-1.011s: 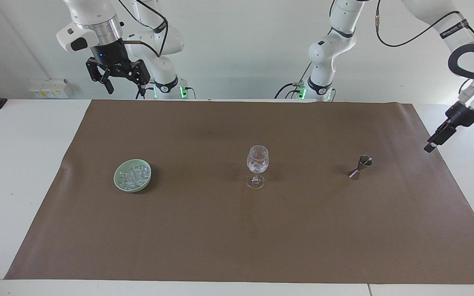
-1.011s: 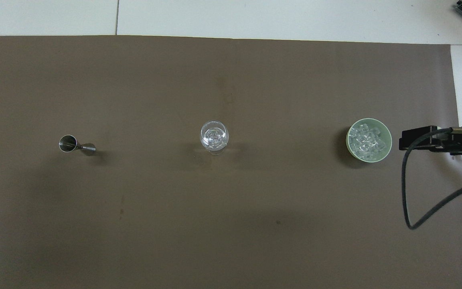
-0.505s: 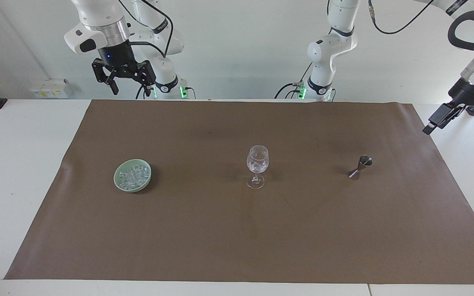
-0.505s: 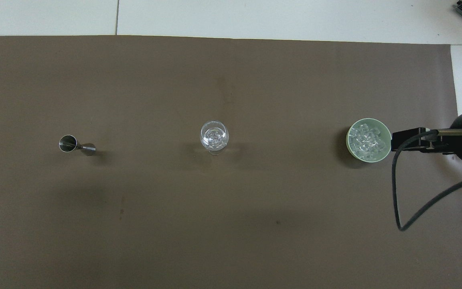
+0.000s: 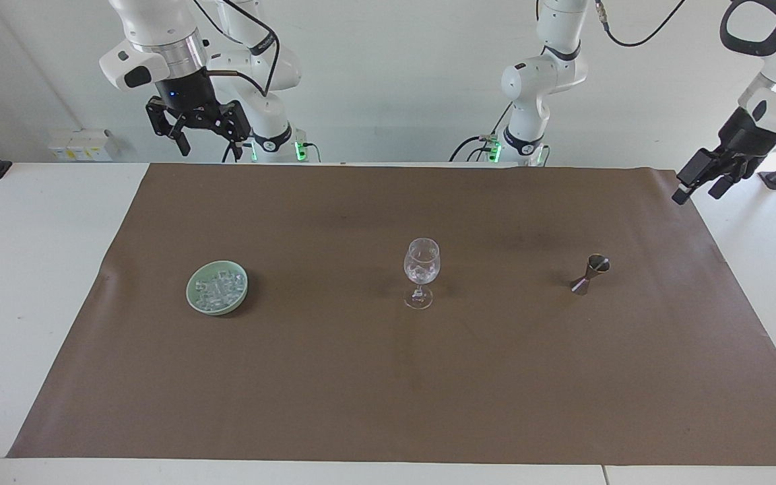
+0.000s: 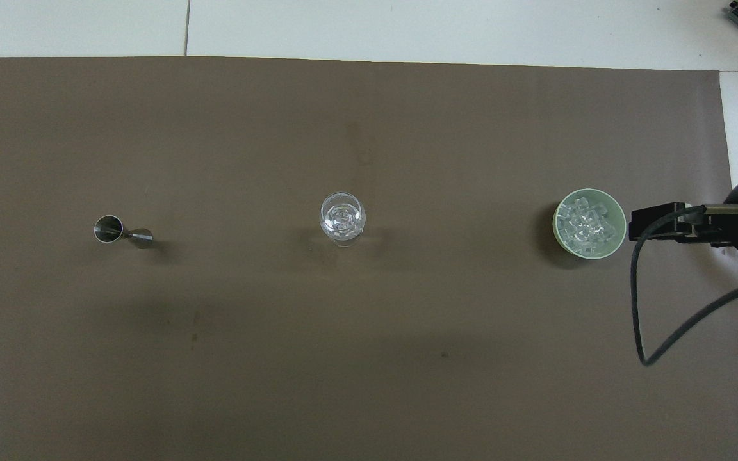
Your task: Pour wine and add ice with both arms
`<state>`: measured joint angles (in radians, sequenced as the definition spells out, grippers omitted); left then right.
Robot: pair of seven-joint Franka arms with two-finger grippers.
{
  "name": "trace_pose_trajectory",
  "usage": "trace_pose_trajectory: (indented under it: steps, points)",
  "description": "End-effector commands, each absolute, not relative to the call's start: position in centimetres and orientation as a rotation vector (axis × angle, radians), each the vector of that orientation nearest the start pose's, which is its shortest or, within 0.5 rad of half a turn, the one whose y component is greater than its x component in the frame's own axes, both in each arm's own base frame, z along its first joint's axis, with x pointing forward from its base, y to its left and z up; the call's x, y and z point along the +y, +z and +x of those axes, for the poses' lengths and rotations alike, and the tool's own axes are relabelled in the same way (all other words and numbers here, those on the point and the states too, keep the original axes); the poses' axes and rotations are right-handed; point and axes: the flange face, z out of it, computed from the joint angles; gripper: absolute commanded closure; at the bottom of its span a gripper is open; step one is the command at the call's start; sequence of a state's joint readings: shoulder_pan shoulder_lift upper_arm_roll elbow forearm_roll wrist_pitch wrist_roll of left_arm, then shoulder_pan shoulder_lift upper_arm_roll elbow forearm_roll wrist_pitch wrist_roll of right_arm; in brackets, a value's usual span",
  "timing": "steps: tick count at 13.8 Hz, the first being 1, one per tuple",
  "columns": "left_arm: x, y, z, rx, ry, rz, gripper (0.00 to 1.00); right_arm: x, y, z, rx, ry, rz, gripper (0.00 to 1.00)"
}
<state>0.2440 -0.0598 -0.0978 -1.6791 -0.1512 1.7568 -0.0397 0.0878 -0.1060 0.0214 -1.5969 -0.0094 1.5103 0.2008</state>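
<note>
The ice (image 5: 218, 288) heaps in a green dish (image 5: 194, 298) beside the wine glass (image 5: 421, 269), toward the right arm's end. Both the right tool (image 5: 197, 129) and left tool (image 5: 700, 179) hang released, well apart from it.

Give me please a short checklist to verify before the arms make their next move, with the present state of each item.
1. Wine glass stands upright in the middle of the brown mat: ok.
2. Ice lies heaped in the green dish, toward the right arm's end: ok.
3. Jigger stands upright toward the left arm's end: ok.
4. Right gripper is raised, open and empty: ok.
5. Left gripper is raised over the mat's edge, open and empty: ok.
6. Wine in the jigger, ready to pour: cannot tell.
</note>
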Motion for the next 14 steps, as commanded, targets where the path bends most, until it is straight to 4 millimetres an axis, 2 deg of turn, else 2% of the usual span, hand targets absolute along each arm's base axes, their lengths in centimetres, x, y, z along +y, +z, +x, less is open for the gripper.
trace_pose_trajectory:
  steps: [1,2,6,8,9,12,14]
  points:
    - [4.2,63.3,54.5,-0.198,-0.219,-3.208,0.0,5.1,66.3,50.9,0.121,0.025,-3.133,0.0]
    - [3.5,63.3,54.4,-0.139,-0.202,-3.206,0.0,5.0,66.3,51.0,0.13,0.04,-3.106,0.0]
    - [3.2,63.4,53.7,0.153,-0.15,-3.155,0.0,3.6,67.1,51.2,0.165,0.025,-3.094,0.0]
    - [1.8,63.4,53.3,0.253,-0.139,-3.131,0.0,3.3,67.1,51.3,0.173,0.026,-3.096,0.0]
    - [0.7,63.3,53.3,0.287,-0.125,-3.113,0.0,3.2,67.1,51.3,0.174,0.023,-3.099,0.0]
    - [-0.6,63.2,52.9,0.311,-0.1,-3.108,0.0,2.8,67.2,51.4,0.154,0.01,-3.105,0.0]
    - [-2.2,63.3,52.2,0.29,-0.062,-3.084,0.0,2.6,67.0,51.6,0.156,0.01,-3.104,0.0]
